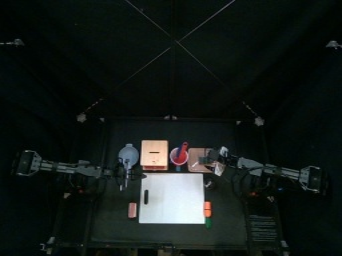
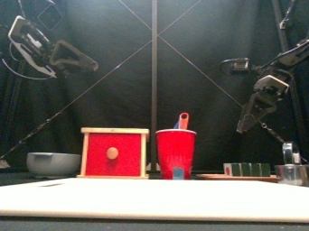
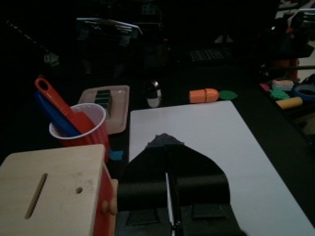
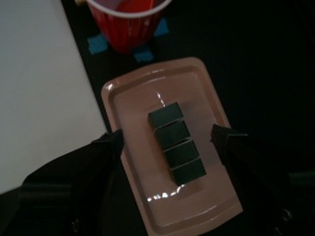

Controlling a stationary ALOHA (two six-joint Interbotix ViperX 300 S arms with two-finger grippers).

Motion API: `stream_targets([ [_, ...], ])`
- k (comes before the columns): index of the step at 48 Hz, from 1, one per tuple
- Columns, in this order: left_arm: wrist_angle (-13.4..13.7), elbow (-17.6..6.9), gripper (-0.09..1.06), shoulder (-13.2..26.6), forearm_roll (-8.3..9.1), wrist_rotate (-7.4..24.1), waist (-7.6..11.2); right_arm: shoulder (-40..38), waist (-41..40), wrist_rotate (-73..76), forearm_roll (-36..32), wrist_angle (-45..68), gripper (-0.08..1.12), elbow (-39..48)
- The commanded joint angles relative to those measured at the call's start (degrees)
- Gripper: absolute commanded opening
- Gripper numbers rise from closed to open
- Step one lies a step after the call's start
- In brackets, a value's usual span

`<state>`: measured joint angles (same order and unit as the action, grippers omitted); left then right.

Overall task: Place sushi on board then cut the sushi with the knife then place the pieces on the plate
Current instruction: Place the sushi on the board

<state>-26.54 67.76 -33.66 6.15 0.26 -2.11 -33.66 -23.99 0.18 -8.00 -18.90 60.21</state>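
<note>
Though Poised, Not Yet Cutting

As seen from the front, shows the left gripper (image 2: 82, 61) high at upper left and the right gripper (image 2: 250, 117) lower at right, both well clear of the things below. Puts the sushi (image 2: 251, 168) on the tray (image 2: 218, 176) at right, uncut, blocks joined in a row. Lines up bowl (image 2: 51, 163), box (image 2: 115, 153) and cup (image 2: 176, 153) from left to right, with a red knife (image 2: 183, 120) standing out of the cup. Sets the cutter (image 2: 291, 171) at far right, just past the tray, and the board (image 2: 154, 200) across the foreground.

Turning to the right wrist, looks down on tray and sushi: four dark blocks end to end along the tray's middle. Shows the right fingers (image 4: 105, 157) apart, one to each side of the row, clamped on nothing. Catches the cup beyond one end of the tray and the board alongside.

Moving to the left wrist, shows the left fingers (image 3: 197, 189) together, gripping nothing, over the board. Places the box nearest, then the cup with a blue knife (image 3: 59, 112) beside the red one, then tray and sushi beyond. Finds an orange toy (image 3: 204, 94) just off the board's far edge, near the cutter.

Looking from the top, brings one arm in from each side toward the board's back edge, the right gripper by the tray, the left near the bowl. Adds a second toy (image 1: 132, 210) left of the board, near the front.
</note>
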Motion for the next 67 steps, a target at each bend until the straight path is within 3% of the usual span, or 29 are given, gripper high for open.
stream_targets([
  [1, -0.5, -1.0, -0.02, 0.1, 0.00, 0.0, -0.35, 3.7, -0.8, -0.2, -1.0, -1.7, 1.04, -3.2],
  [20, -0.5, -0.4, -0.02, 0.1, 0.00, 0.0, -0.53, 13.2, -3.3, -2.5, -4.1, -2.9, 1.04, -5.3],
  [50, -0.5, 0.1, -0.02, 0.1, 0.00, -0.1, -1.05, 20.0, -9.5, -29.0, 17.6, -3.0, 1.04, -6.6],
  [67, -0.5, 0.1, -0.02, 0.1, -0.09, -0.2, -1.05, 24.1, -11.0, -31.6, 19.1, -1.0, 1.03, -7.1],
])
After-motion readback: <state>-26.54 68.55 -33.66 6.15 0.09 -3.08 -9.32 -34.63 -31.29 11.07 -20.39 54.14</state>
